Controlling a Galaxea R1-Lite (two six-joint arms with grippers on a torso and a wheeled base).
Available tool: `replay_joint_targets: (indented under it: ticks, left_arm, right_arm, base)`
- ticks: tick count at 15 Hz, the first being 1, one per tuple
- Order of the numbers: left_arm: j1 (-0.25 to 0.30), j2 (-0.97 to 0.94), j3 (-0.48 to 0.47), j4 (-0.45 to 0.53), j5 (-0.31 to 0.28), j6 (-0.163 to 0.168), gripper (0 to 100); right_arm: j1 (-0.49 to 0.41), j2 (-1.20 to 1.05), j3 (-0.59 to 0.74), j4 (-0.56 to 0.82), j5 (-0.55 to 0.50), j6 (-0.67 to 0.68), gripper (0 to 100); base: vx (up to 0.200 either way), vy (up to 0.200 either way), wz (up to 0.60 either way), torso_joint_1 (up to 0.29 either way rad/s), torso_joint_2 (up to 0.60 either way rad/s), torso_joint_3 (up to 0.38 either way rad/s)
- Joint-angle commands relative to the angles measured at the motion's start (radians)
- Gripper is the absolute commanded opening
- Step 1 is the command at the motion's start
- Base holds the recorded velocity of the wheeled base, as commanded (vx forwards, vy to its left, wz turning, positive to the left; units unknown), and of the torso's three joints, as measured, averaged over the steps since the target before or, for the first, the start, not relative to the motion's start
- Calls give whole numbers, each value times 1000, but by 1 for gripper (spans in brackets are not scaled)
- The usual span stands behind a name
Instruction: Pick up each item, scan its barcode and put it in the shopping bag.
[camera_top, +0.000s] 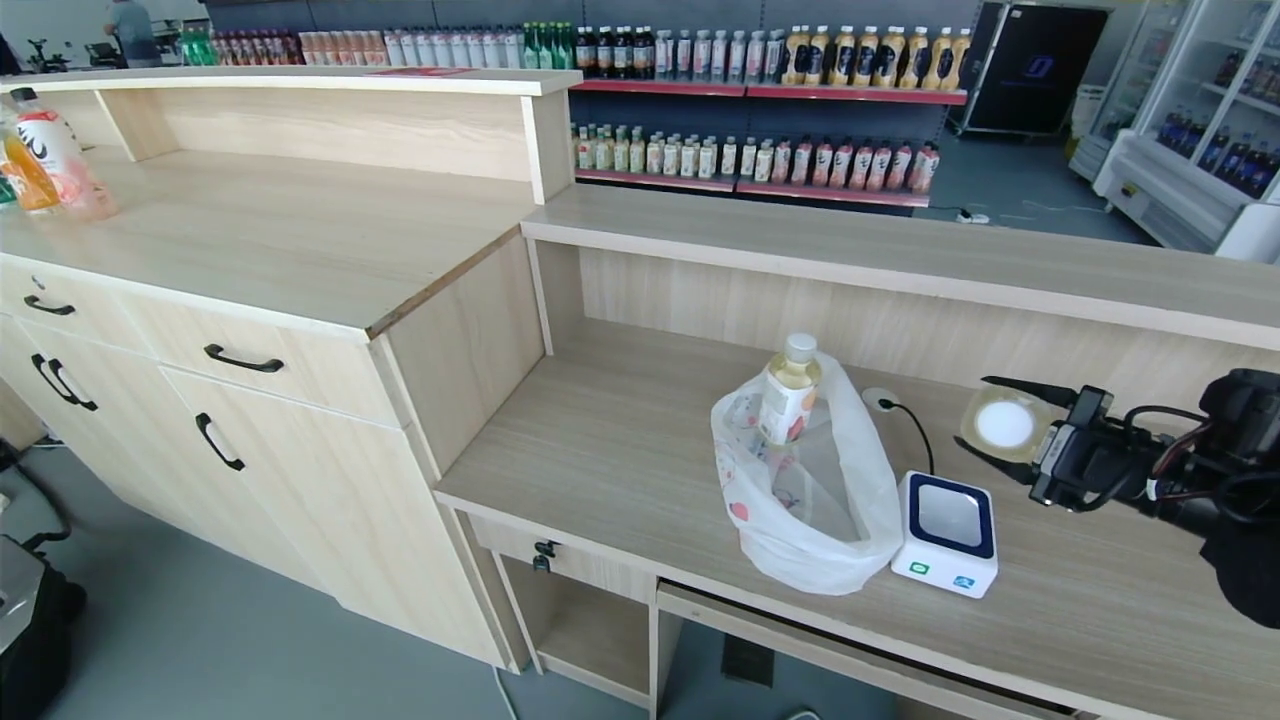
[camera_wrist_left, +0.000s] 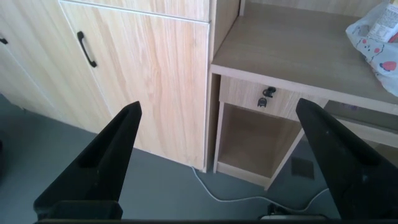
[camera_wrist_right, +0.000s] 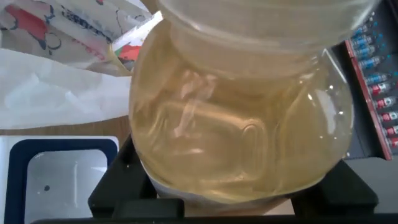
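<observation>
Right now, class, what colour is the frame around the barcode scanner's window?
Dark blue, set on a white body; the scanner shows best in the head view.

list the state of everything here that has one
right gripper: shut on the held bottle
left gripper: open, empty
held bottle: clamped, off the desk
shopping bag: open, mouth up, on the desk
bottle in the bag: upright, capped
scanner: window facing up, uncovered
drawers: shut
</observation>
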Motion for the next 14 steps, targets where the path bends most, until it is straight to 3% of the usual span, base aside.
replay_joint_targets:
  ticks: [1, 14]
  left_arm:
    - [1, 0, 0, 0, 0, 0, 100]
    - [1, 0, 0, 0, 0, 0, 100]
  right_arm:
    - [-14, 38, 18, 3, 8, -26, 0]
    - [-1, 103, 18, -5, 28, -65, 0]
  base:
    - [0, 0, 0, 0, 0, 0]
    - [0, 0, 0, 0, 0, 0]
